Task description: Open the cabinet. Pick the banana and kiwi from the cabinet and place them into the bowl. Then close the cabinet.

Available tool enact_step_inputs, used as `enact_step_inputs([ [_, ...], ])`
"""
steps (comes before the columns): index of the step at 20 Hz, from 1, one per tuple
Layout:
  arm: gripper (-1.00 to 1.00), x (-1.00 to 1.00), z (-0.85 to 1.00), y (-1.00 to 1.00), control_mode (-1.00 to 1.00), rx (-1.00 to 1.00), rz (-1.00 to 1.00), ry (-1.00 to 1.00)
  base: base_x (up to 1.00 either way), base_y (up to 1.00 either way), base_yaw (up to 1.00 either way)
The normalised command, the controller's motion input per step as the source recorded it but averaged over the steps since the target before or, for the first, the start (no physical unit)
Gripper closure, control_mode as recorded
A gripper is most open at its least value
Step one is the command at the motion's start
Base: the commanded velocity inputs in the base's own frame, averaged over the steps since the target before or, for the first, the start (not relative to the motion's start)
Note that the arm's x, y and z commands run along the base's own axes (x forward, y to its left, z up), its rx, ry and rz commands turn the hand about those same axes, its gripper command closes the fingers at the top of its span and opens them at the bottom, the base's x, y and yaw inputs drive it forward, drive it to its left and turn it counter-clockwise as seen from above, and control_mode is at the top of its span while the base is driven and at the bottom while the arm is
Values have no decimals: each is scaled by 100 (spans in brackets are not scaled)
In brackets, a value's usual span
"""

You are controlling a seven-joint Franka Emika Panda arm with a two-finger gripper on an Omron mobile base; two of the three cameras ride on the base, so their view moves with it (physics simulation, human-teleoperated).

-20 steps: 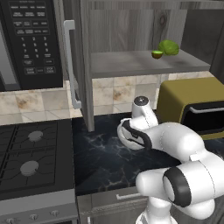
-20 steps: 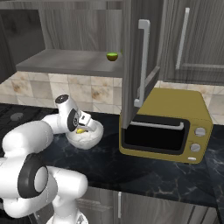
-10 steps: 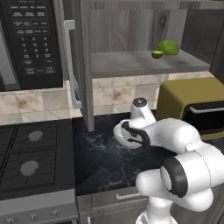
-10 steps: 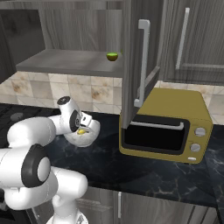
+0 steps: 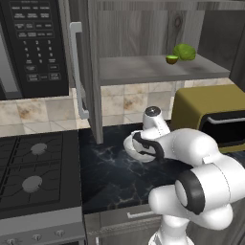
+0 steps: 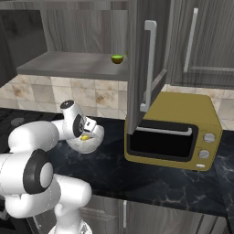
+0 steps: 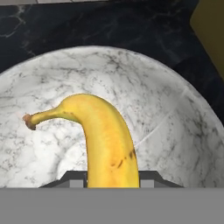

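Observation:
In the hand view my gripper is shut on the yellow banana, which hangs just inside the white marbled bowl. The bowl stands on the dark counter below the open cabinet, and my hand covers most of it. From the right, the banana shows as a yellow spot over the bowl at my gripper. The kiwi lies on the cabinet's grey shelf; in the right base view the kiwi is near the open door.
A bright green lumpy fruit sits beside the kiwi on the shelf. An olive toaster oven stands right of the bowl. The black microwave hangs at the left above the stove.
The arm's elbow has drawn slightly left toward the bowl. The hand stays over the bowl with the banana held as before.

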Motion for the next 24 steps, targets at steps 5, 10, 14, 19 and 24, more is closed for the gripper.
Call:
enact_step_inputs([
  [5, -100, 0, 0, 0, -100, 0, 0, 3, 0, 0, 0],
  [10, -100, -2, 0, 0, -100, 0, 0, 1, 0, 0, 0],
  [14, -100, -12, 0, 0, -100, 0, 0, 0, 0, 0, 0],
  [19, -100, -29, 1, 0, -100, 0, 0, 0, 0, 0, 0],
  [24, -100, -45, 0, -11, -100, 0, 0, 0, 0, 0, 0],
])
